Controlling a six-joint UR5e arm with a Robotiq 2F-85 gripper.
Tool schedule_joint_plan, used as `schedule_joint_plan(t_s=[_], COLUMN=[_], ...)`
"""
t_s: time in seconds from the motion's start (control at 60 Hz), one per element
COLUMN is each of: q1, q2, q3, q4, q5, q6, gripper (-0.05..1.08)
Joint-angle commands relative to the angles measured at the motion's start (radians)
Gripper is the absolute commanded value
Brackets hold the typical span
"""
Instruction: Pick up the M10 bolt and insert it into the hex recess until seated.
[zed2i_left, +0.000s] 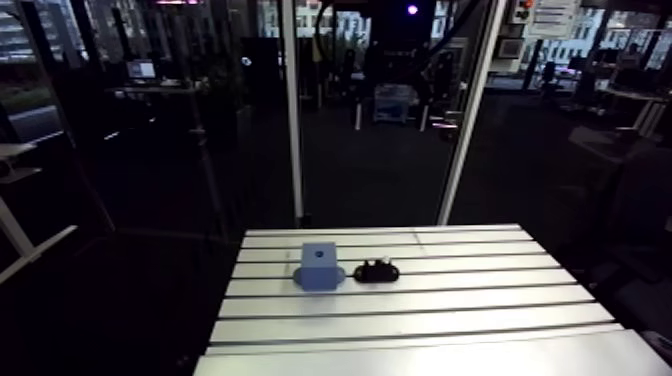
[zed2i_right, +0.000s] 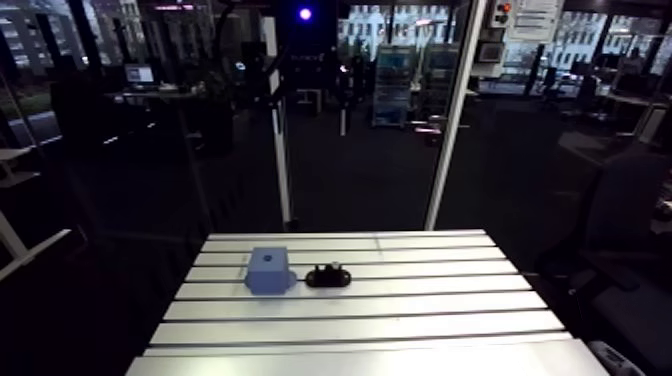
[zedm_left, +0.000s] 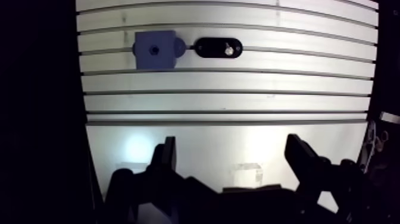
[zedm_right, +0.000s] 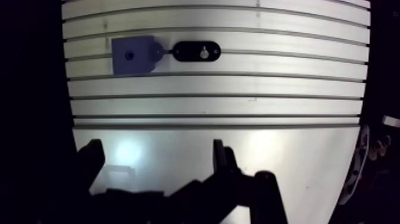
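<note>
A blue block (zedm_left: 154, 50) with a small dark recess in its top stands on the slotted aluminium table (zedm_left: 226, 101), far ahead of the gripper. Right beside it lies a black oval holder (zedm_left: 218, 47) with a shiny bolt (zedm_left: 228, 50) standing in it. In the arm view the block (zed2i_left: 319, 265) and the holder (zed2i_left: 376, 270) sit side by side near the table's far end. My gripper (zedm_left: 231, 146) hangs open over the table's near end, its two dark fingers (zedm_left: 163, 158) wide apart with nothing between them. The arm view shows the gripper.
Two white frame posts (zed2i_left: 291, 110) rise behind the table's far edge. The table's side edges drop off into darkness on both sides. A smooth plate (zedm_left: 196, 149) without slots covers the table's near end, under the gripper.
</note>
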Motion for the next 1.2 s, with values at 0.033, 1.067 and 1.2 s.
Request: schedule_joint_plan(t_s=[0.033,1.067,1.2], q1=[0.000,-0.013,-0.017], q2=[0.003,-0.020,-0.018], q3=[0.008,0.237,0.291], q4=[-0.003,-0.386,-0.435], q5=[0.003,0.006,0.006], q6=[0.001,-0.070,-0.089], gripper=[0.01,0.01,0.01])
